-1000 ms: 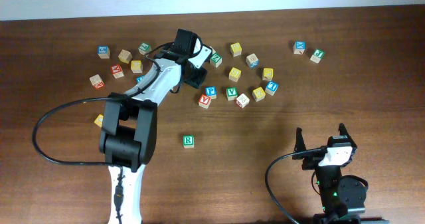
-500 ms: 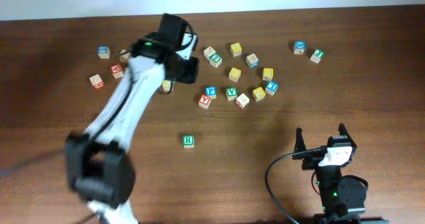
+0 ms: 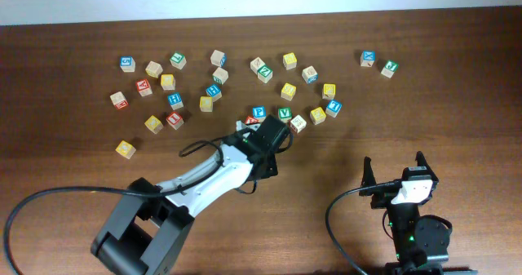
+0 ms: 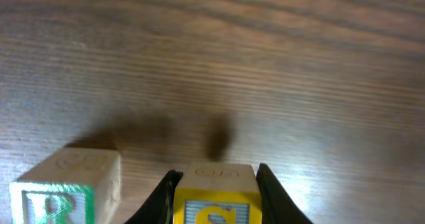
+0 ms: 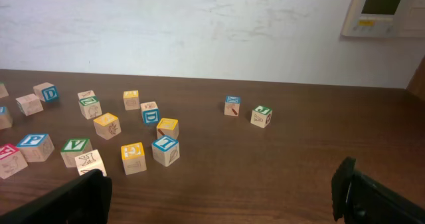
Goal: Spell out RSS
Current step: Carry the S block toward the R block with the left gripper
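Observation:
In the left wrist view my left gripper (image 4: 217, 176) is starting to open around a yellow S block (image 4: 216, 201) at the table, just right of the green R block (image 4: 63, 192); a small gap shows between the two blocks. In the overhead view the left gripper (image 3: 261, 154) is at the middle of the table, and the arm hides both blocks. My right gripper (image 3: 395, 170) is open and empty at the front right, and it also shows in the right wrist view (image 5: 226, 204).
Several loose letter blocks lie scattered along the back, from a blue one (image 3: 126, 63) at the left to a green one (image 3: 390, 68) at the right. A P block (image 3: 258, 112) and a V block (image 3: 285, 113) sit just behind the left gripper.
My left arm has swung from the back row of blocks down to the middle of the table and now covers the R block. The right arm has not moved.

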Controlling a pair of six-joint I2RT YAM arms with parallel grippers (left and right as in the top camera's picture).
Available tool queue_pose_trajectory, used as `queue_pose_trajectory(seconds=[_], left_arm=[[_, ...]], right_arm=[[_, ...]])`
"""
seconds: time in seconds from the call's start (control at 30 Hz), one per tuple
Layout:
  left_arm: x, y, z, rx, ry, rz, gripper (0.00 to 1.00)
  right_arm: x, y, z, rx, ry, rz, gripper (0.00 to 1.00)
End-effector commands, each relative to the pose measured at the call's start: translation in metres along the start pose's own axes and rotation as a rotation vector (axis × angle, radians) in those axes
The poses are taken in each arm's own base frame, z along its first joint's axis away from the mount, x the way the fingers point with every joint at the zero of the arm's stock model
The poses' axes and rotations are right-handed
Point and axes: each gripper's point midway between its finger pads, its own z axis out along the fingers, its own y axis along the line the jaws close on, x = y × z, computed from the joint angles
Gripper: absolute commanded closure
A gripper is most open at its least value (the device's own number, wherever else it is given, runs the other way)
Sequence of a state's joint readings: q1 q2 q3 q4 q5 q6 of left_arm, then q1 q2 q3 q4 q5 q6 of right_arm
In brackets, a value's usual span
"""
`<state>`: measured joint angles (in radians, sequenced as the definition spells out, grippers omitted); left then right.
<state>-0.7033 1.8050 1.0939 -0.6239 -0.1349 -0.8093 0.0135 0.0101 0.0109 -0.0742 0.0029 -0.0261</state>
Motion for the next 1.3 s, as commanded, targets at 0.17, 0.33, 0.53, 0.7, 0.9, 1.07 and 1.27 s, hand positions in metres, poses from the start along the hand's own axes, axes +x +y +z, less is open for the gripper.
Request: queue_pose_trajectory(seconds=[0.17, 0.33, 0.53, 0.7, 0.9, 1.07, 1.27], left_arm=[[0.0, 0.012, 0.008, -0.039, -0.038, 0.08, 0.69], [0.004, 0.013, 0.008, -0.041, -0.022, 0.082, 0.66], [0.01, 0.017, 0.008, -0.057, 0.005, 0.086, 0.76], [0.011, 0.016, 0.008, -0.045, 0.015, 0.085, 0.53], [0.0, 0.004, 0.008, 0.001, -0.034, 0.075, 0.5], [-0.024, 0.004, 0.006, -0.019, -0.143, 0.1, 0.45], [-0.062, -0.006, -0.01, 0.06, -0.174, 0.125, 0.55]], right_arm=[[0.003, -0.003, 0.0, 0.014, 0.006, 0.009, 0.02], [0.003, -0.003, 0.0, 0.014, 0.006, 0.009, 0.02], [0.003, -0.003, 0.0, 0.014, 0.006, 0.009, 0.02], [0.003, -0.003, 0.0, 0.014, 0.006, 0.009, 0.02], [0.003, -0.003, 0.0, 0.014, 0.006, 0.009, 0.02], [0.003, -0.003, 0.0, 0.014, 0.006, 0.009, 0.02], [0.003, -0.003, 0.0, 0.014, 0.006, 0.009, 0.02]])
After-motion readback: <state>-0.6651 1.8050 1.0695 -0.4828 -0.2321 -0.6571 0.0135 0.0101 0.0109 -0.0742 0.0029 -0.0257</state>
